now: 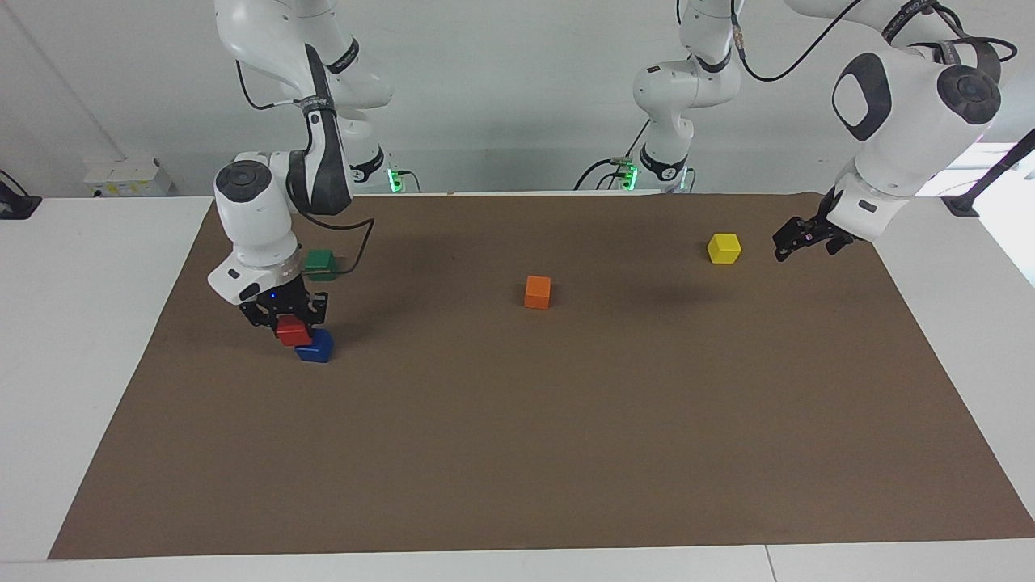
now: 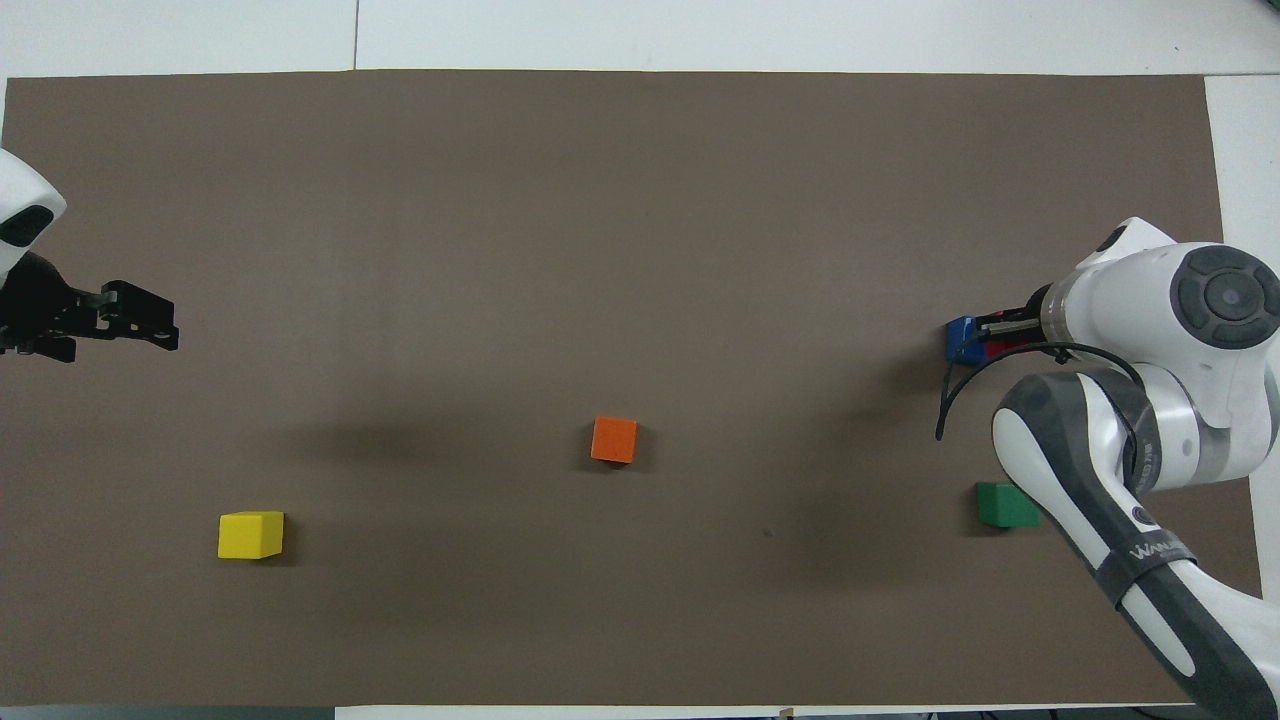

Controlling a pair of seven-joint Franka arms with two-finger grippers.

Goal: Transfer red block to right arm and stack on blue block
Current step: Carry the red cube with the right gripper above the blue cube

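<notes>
one red block [image 1: 291,330] clamped in right gripper [image 1: 287,317], low over blue block [image 1: 314,346] near the mat's right-arm edge, sitting off-centre; could tip off on release. left gripper [image 1: 796,241] spread wide, empty, waiting by yellow cube [image 1: 724,247].

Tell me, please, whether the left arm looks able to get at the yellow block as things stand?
Probably yes. The left pincer hangs open and empty beside the yellow block, with only bare mat between them; the nearest other cube, the orange block, sits well clear.
</notes>
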